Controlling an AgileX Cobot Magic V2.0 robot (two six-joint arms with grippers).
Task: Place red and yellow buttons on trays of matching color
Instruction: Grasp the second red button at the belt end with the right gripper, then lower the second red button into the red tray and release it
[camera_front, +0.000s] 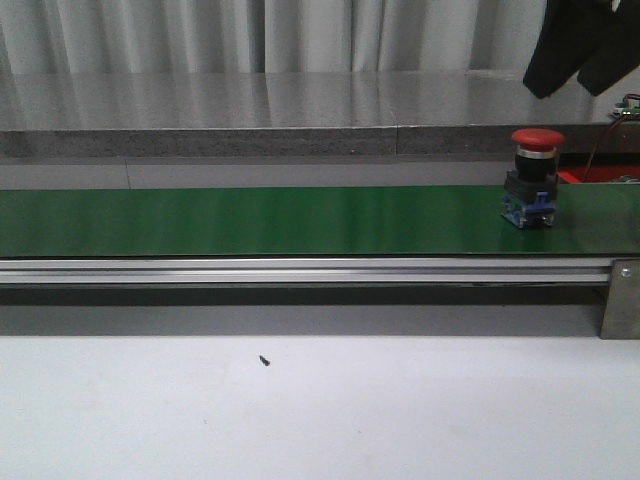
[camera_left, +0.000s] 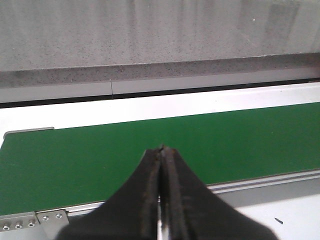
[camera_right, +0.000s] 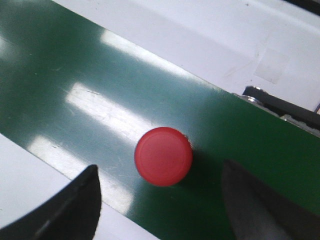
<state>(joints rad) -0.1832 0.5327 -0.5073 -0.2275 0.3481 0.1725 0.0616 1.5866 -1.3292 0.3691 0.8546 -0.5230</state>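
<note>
Directly below the wide-open, empty right hand (camera_right: 160, 200), red button (camera_right: 163, 156) stands on green belt (camera_right: 75, 75).

1 red button (camera_front: 535, 175), 1 green belt (camera_front: 250, 220), 2 claws.

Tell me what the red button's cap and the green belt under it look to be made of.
Red button cap: likely moulded plastic, smooth with a soft sheen; the right wrist view shows an even, seamless red disc. Its body below looks like dark plastic with a metallic ring. Green belt: probably PVC or rubber-like sheet, smooth and semi-glossy, since broad light reflections streak across it.
</note>
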